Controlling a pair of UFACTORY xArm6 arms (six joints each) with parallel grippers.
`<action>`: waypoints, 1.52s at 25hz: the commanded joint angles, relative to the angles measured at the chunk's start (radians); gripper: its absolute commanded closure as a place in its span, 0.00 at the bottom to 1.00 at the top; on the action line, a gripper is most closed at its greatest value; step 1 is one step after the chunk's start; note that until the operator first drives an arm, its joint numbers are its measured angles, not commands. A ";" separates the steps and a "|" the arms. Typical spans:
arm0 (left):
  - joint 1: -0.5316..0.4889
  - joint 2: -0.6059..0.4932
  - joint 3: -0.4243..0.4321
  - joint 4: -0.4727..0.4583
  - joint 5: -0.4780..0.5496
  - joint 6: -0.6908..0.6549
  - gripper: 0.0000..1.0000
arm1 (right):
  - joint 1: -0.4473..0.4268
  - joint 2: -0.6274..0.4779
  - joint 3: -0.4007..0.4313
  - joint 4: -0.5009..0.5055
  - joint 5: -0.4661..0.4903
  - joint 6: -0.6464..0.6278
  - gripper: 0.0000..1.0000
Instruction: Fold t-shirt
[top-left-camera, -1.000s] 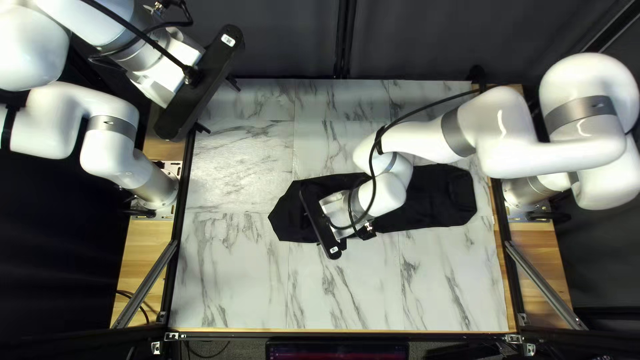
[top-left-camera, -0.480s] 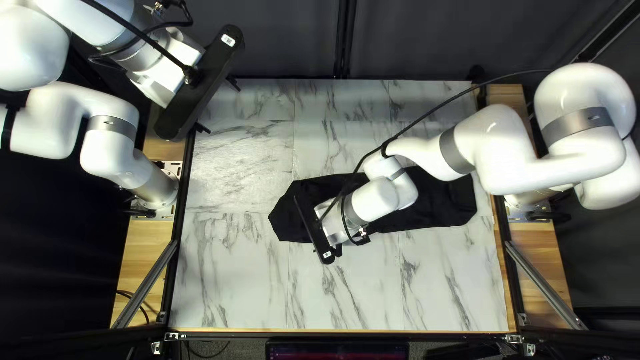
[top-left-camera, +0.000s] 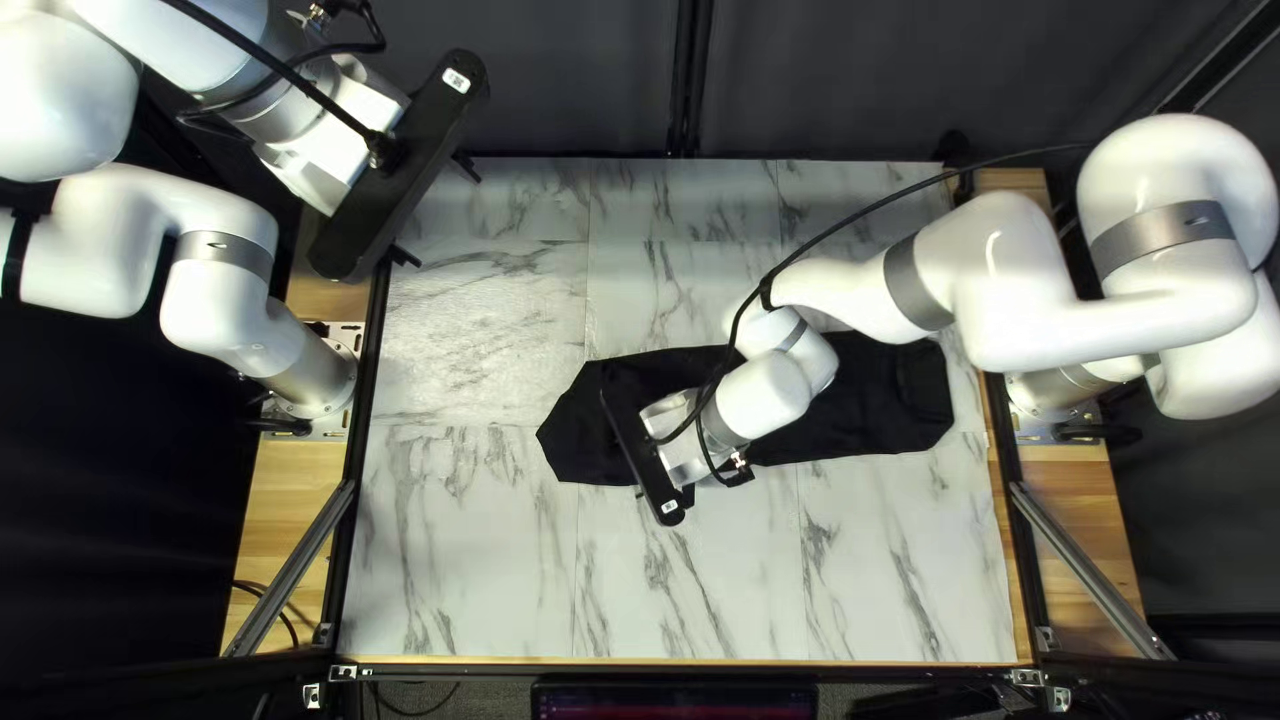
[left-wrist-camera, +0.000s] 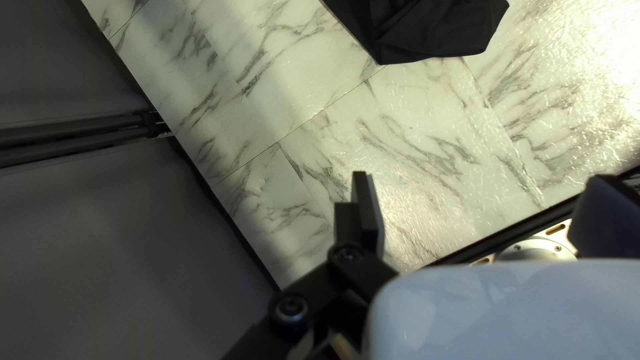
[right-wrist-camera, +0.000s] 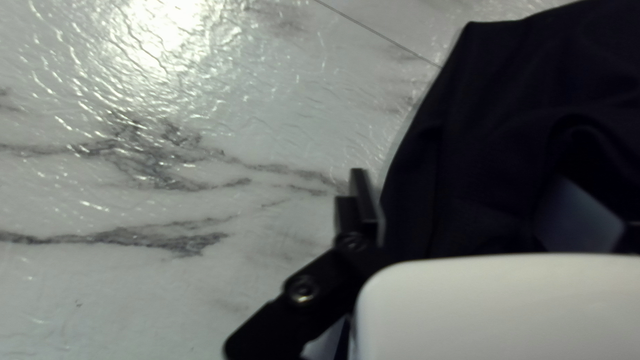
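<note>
Black t-shirt (top-left-camera: 920, 387) lies on the white marbled surface (top-left-camera: 467, 560) as a long, narrow strip, about midway between the far and near edges. Its right end is near the surface's right edge, while its left end stops well apart from the left edge. Wrinkles run across the cloth

Over the strip's left part reaches the right arm (top-left-camera: 1027, 280), a black cable (top-left-camera: 867, 210) looping along it. The right pincer (top-left-camera: 640, 451) is spread: in the right wrist view one finger (right-wrist-camera: 365, 200) is just beside the t-shirt's edge and the other is over the cloth. Part of the t-shirt shows between them; whether either finger touches it, I cannot tell

Raised at the surface's far left corner is the left arm (top-left-camera: 100, 240). The left pincer (top-left-camera: 436, 211) is spread too, with marbled surface, its dark edge and a metal plate showing between its fingers. In the left wrist view the t-shirt lies well ahead of them, and a dark curtain (left-wrist-camera: 160, 260) hangs beyond the far edge
</note>
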 commanded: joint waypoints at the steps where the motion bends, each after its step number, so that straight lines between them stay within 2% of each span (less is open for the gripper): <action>1: 0.000 0.000 0.000 0.000 0.000 0.000 0.00 | -0.006 -0.028 0.013 -0.059 0.017 0.057 1.00; 3: 0.000 0.000 0.000 0.000 0.000 0.000 0.00 | -0.006 -0.037 0.012 -0.092 0.025 0.090 1.00; 11: 0.000 0.000 0.000 0.000 0.000 0.000 0.00 | 0.045 -0.124 0.045 -0.102 0.097 0.139 1.00; 20: 0.000 0.000 0.000 0.000 0.000 0.000 0.00 | 0.113 -0.188 0.043 -0.101 0.181 0.200 1.00; 28: 0.000 0.000 0.000 0.000 0.000 0.000 0.00 | 0.124 -0.173 0.047 -0.264 0.178 0.399 1.00; 31: 0.000 0.000 0.000 0.000 0.000 0.000 0.00 | 0.123 -0.176 0.057 -0.287 0.171 0.430 1.00; 33: 0.000 0.000 0.000 0.000 0.000 0.000 0.00 | 0.117 -0.183 0.069 -0.292 0.165 0.437 0.86; 34: 0.000 0.000 0.000 0.000 0.000 0.000 0.00 | 0.113 -0.188 0.074 -0.282 0.161 0.426 0.97; 35: 0.000 0.000 0.000 0.000 0.000 0.000 0.00 | 0.111 -0.190 0.077 -0.277 0.160 0.420 1.00; 38: 0.000 0.000 0.000 0.000 0.000 0.000 0.00 | 0.107 -0.224 0.088 -0.199 0.167 0.333 1.00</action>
